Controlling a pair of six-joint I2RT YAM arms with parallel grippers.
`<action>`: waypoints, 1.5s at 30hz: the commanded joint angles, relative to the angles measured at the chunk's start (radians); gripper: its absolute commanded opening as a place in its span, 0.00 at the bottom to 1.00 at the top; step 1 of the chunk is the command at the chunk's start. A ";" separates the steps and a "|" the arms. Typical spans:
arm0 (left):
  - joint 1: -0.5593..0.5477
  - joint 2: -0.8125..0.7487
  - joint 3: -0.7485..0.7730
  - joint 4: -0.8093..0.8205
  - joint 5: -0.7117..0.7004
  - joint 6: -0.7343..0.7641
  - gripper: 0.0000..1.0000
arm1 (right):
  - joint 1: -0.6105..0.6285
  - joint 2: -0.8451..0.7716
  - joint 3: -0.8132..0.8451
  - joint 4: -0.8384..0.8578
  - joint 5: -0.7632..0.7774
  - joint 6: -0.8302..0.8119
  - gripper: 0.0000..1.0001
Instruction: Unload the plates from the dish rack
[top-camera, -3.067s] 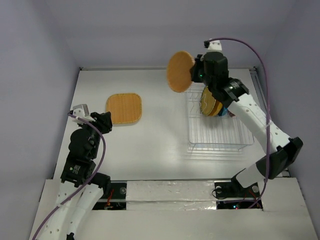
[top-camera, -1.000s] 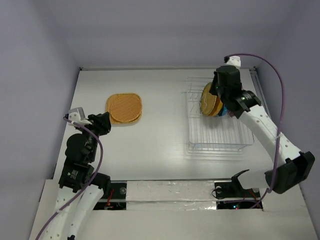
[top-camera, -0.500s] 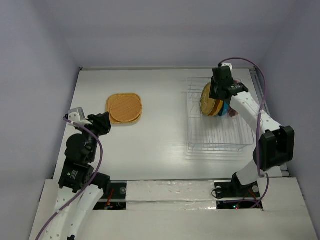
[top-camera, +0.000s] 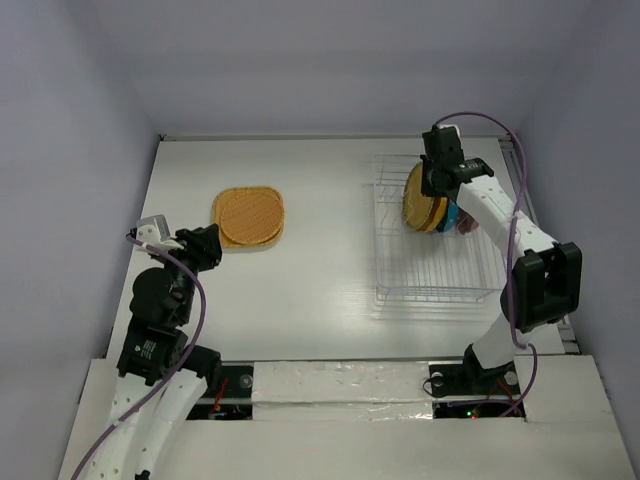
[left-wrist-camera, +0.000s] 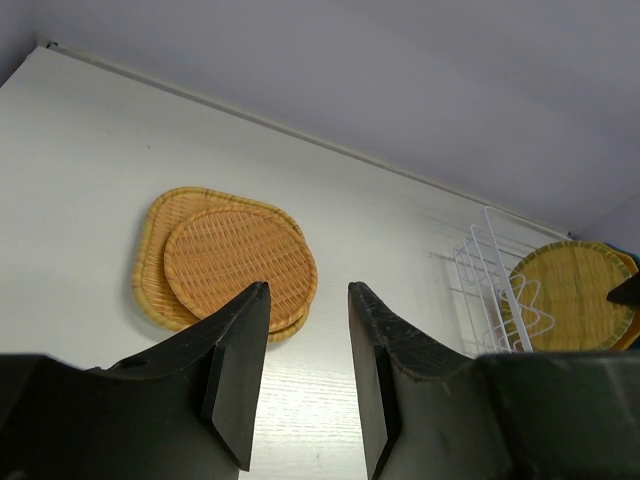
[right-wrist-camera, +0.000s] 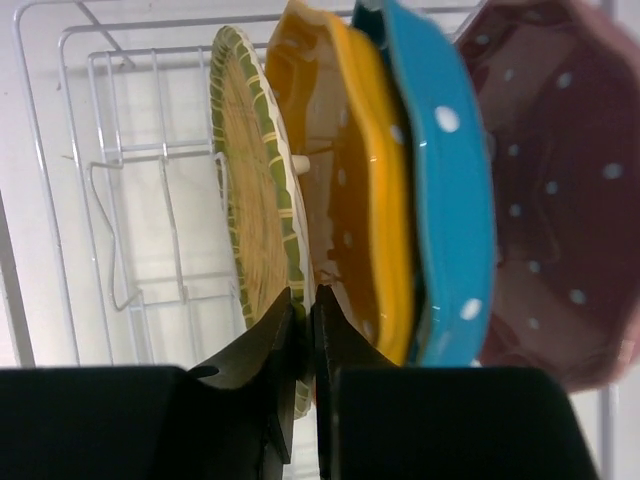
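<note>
tan plate now stacked on table | right end effector back, pinching green-rimmed plate

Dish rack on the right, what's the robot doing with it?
The right gripper pinches the rim of a green-edged woven plate standing in the dish rack, apparently to lift it out. An orange plate, a blue plate and a red plate stand beside it. Two tan plates lie stacked on the table; the left gripper hovers open near them.

Rack: white wire dish rack.
Upright inside: green-rimmed woven plate, orange plate, blue plate, dusty-red plate.
Stacked flat, left: two tan woven plates.
</note>
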 joint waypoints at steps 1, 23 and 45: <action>-0.004 -0.014 -0.001 0.035 0.003 0.000 0.34 | -0.004 -0.025 0.121 -0.030 0.049 -0.042 0.00; -0.004 -0.012 -0.004 0.034 0.003 -0.003 0.35 | 0.309 0.012 0.262 0.319 -0.213 0.254 0.00; -0.004 0.002 -0.002 0.037 0.003 -0.003 0.35 | 0.471 0.601 0.370 0.723 -0.550 0.808 0.18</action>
